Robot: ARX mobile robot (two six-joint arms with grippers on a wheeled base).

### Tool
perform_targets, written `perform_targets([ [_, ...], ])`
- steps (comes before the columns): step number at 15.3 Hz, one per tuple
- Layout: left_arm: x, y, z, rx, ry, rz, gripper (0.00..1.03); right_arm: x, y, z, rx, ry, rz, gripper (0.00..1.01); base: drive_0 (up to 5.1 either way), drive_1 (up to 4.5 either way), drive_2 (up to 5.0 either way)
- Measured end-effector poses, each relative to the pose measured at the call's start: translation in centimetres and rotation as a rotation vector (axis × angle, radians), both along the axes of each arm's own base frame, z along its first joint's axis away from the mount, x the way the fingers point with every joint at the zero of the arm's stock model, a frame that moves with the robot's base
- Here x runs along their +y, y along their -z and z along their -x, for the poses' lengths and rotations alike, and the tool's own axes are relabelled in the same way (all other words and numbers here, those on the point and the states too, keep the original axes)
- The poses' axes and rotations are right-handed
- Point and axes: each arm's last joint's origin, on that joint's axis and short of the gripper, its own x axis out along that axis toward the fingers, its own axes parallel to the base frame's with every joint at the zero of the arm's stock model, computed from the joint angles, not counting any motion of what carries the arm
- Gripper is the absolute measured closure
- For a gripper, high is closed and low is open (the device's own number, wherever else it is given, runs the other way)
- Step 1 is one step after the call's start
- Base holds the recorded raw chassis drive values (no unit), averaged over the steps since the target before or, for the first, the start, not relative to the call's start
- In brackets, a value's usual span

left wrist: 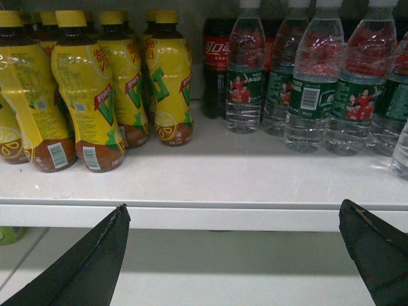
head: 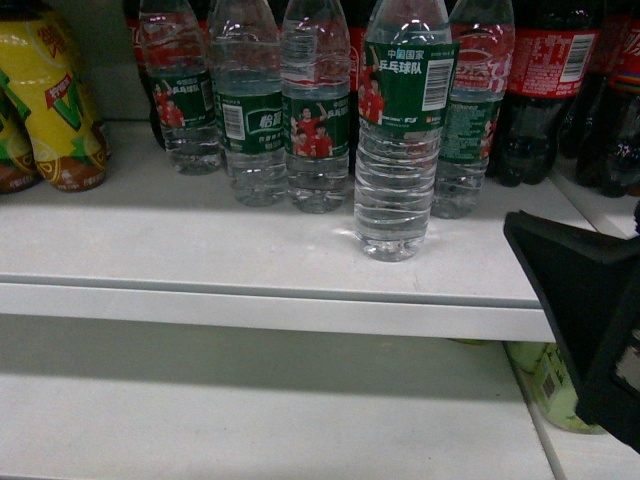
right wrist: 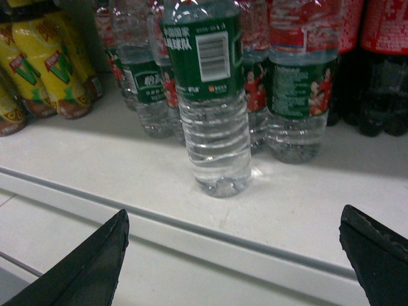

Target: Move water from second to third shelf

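The right end effector (right wrist: 233,255) hangs spread wide and empty just before the shelf (right wrist: 306,210); the left end effector (left wrist: 233,255) likewise. The water bottle (right wrist: 213,121) stands forward of its row. We judge its thin, ribbed, slick plastic could tip into neighbouring bottles (right wrist: 299,95) on an off-centre grasp.
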Motion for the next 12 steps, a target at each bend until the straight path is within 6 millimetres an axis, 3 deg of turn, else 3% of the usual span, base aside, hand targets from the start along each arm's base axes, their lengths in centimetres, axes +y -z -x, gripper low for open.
perform_targets([
  [3,0.0,0.0,0.0,0.000,0.000,0.000,0.05,2.9,-1.7,-1.2,-0.041,-0.087,-0.013,0.03,0.0,0.00,0.0],
  [7,0.0,0.0,0.0,0.000,0.000,0.000,0.05,6.0,-1.7,-2.3,-0.027,-0.154,0.014,0.03,0.0,0.00,0.0],
  [8,0.0,0.0,0.0,0.000,0.000,0.000,0.05,7.2,-2.3,-3.6,-0.040,-0.126,0.015,0.03,0.0,0.00,0.0],
  [12,0.0,0.0,0.0,0.000,0.000,0.000,0.05,8.2,-2.0,-5.7,-0.009,-0.030,0.062,0.03,0.0,0.00,0.0],
])
